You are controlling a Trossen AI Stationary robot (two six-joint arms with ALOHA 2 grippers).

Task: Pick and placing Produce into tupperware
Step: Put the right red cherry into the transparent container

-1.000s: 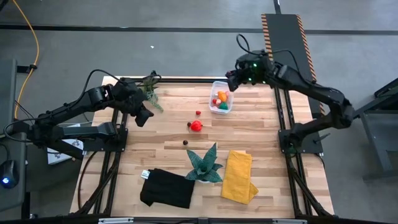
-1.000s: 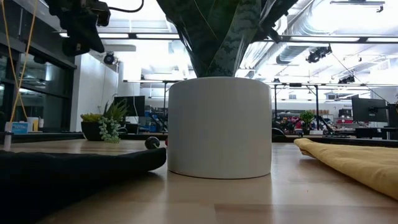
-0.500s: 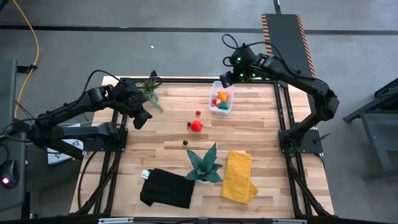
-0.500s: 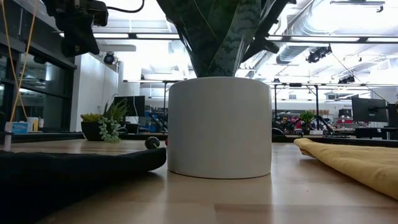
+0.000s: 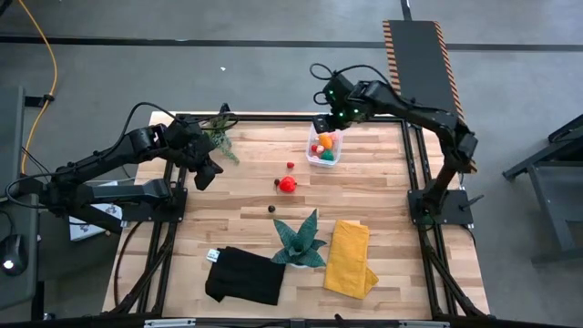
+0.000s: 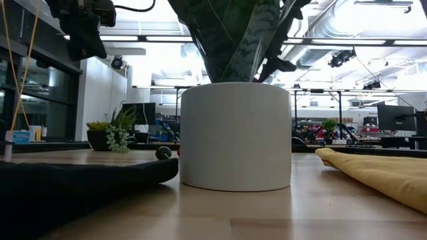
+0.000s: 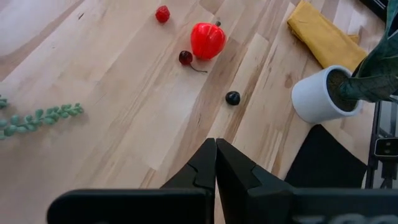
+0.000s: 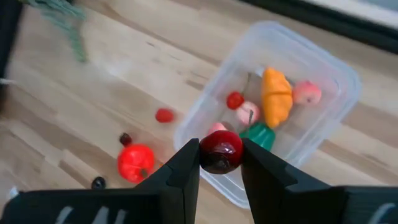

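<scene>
I see the dark red cherry (image 8: 220,151) pinched in my right gripper's (image 5: 321,123) jaws, above the tupperware's (image 8: 331,113) far edge at the desk's (image 5: 237,196) far side. Inside lie orange, pink, red and green produce. The left gripper (image 7: 216,163), jaws pressed together, hovers over the desk's left side.

Two dark jointed arms trailing black cables; green lights glow.

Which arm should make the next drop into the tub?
Right. The right gripper holds a dark red cherry above the tupperware; the left gripper is shut, empty, across the table.
</scene>
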